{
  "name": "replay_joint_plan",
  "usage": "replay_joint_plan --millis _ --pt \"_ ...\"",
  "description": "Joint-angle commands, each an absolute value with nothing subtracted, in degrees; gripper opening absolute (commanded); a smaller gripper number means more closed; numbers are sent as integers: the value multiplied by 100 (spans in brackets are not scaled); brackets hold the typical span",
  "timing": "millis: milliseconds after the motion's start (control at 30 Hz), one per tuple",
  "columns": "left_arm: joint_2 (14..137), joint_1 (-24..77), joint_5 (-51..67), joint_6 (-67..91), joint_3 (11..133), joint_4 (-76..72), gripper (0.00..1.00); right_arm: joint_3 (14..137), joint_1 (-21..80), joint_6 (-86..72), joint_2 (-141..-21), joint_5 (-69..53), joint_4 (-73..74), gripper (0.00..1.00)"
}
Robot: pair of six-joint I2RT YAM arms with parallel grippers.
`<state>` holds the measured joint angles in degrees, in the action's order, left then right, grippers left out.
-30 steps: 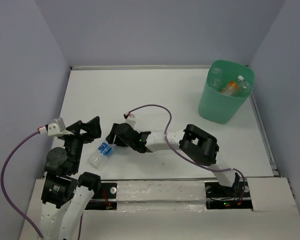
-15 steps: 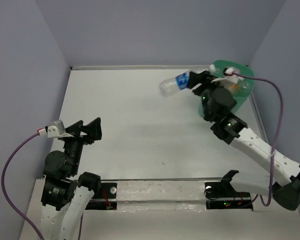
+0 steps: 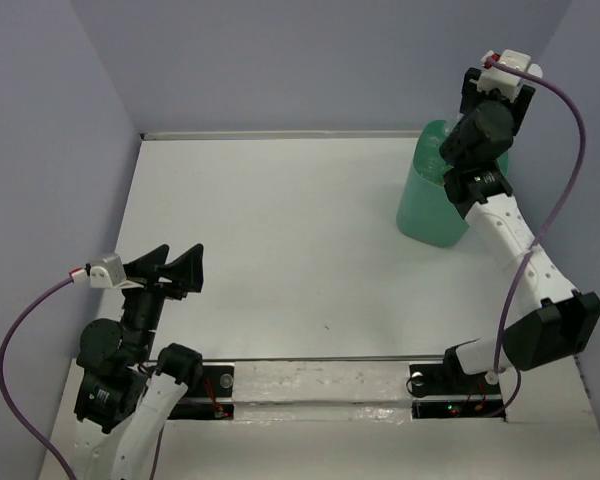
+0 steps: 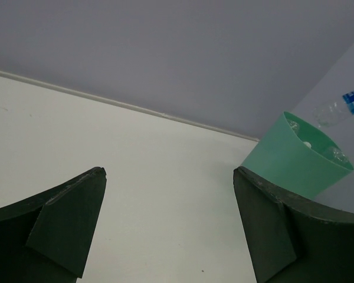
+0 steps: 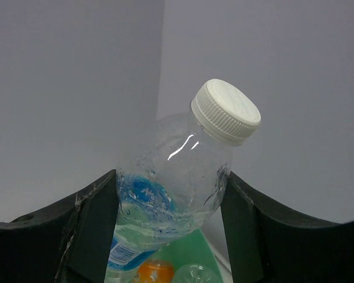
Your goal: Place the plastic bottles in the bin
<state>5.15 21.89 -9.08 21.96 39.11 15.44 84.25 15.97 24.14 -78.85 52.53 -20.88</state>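
Note:
My right gripper [image 5: 171, 183] is shut on the blue-labelled plastic bottle [image 5: 174, 177], clear with a white cap, and holds it above the mint-green bin [image 5: 197, 250]. An orange bottle [image 5: 156, 272] and a clear one [image 5: 194, 275] lie in the bin below. In the top view the raised right gripper [image 3: 492, 92] stands over the bin [image 3: 427, 205] and hides the bottle. The left wrist view shows the held bottle [image 4: 340, 107] in the air above the bin [image 4: 286, 162]. My left gripper [image 3: 175, 262] is open and empty at the near left; its fingers frame bare table [image 4: 169, 174].
The white table [image 3: 280, 230] is walled by grey panels at the back and on both sides. The bin stands in the far right corner. A purple cable [image 3: 570, 150] loops from the right wrist.
My right gripper took the blue-labelled bottle from the table's near left, carried it across to the far right and raised it over the bin. The left gripper shifted slightly.

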Motion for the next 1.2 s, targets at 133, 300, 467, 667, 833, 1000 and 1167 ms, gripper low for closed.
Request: replay_joint_plan --millis 133,300,467,667,833,1000,1167 --pt "369 2347 -958 2100 3911 1310 99 7675 1538 3120 -7937 5423 -2355 47" --pt "343 2356 -993 2109 3902 1318 99 7146 1538 2752 -7849 5019 -2093 50" --pt "413 2356 -1142 2153 3929 1380 99 6944 1538 2601 -7945 5027 -1899 65" --pt "676 2347 -1143 2180 3946 1398 99 7434 1538 1656 -7779 4686 -716 100" --pt "809 2303 -1195 2188 3964 1441 99 7927 1538 871 -7419 4070 -27 100" --pt "914 2285 -1231 2189 3955 1433 99 8157 1538 -464 -6558 2929 817 100" --pt "1124 2294 -932 2109 3972 1284 99 7630 1538 -1510 -5295 789 625 100"
